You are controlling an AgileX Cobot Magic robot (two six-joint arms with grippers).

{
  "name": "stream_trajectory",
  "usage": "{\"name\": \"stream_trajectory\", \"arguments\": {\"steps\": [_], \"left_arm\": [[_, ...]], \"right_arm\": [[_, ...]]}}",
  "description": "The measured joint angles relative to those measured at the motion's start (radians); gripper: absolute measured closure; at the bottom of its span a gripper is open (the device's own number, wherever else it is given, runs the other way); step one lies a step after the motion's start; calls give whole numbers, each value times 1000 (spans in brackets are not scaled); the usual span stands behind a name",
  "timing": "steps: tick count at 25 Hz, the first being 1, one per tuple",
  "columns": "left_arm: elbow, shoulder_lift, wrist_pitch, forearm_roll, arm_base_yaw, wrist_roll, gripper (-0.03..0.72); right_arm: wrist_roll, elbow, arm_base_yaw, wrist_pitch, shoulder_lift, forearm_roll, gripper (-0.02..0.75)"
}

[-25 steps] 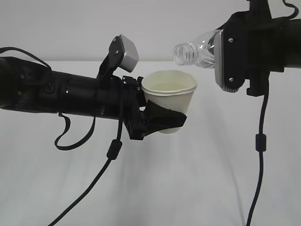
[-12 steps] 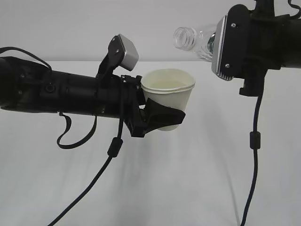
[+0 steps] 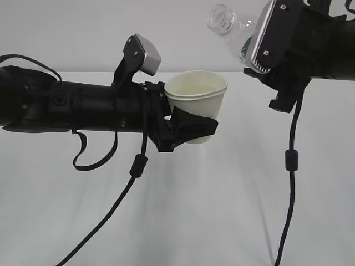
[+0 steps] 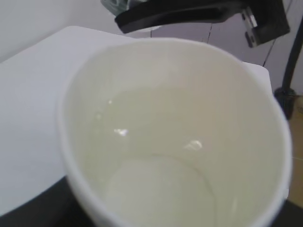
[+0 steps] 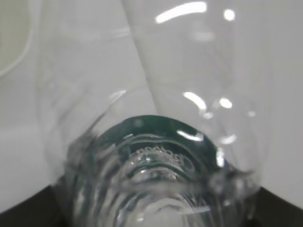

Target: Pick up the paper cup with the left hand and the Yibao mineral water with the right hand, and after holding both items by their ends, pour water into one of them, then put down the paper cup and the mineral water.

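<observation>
I have the paper cup [image 3: 196, 108] in the left hand [image 3: 186, 126], centre of the exterior frame, upright and lifted clear of the white worktop [image 3: 222, 210]; the black fingers [image 3: 194, 127] are pinching its lower wall. My left wrist view looks straight into it and shows water [image 4: 156, 142] pooled over the bottom, so I judge the pour done.

The Yibao mineral water [image 3: 236, 33] sits in the upper right of the frame, clamped by its lower body in the right hand [image 3: 272, 39]. Its long axis slants, with the open neck pointing up and to the left, above and to the right of the cup's rim, apart from it. The right wrist view shows only clear ribbed plastic and the green label; I see no liquid in it.

What matters next is the drop: both things hang well above the worktop, each straight over bare white surface, so each arm can lower on its own side. The cup must stay level. Behind is a plain pale wall.
</observation>
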Motion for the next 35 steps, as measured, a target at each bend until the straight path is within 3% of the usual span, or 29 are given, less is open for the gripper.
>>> {"name": "stream_trajectory", "arguments": {"steps": [9,24,35], "left_arm": [[0,0,34,-31,0,23,232],[0,0,111,-184,0,124,232],[0,0,127,-215,10,141,233]], "right_arm": [[89,0,0,-26,0,0,285],[162,0,0,-30,0,18,285],[239,0,-6,-33,0,23,285]]}}
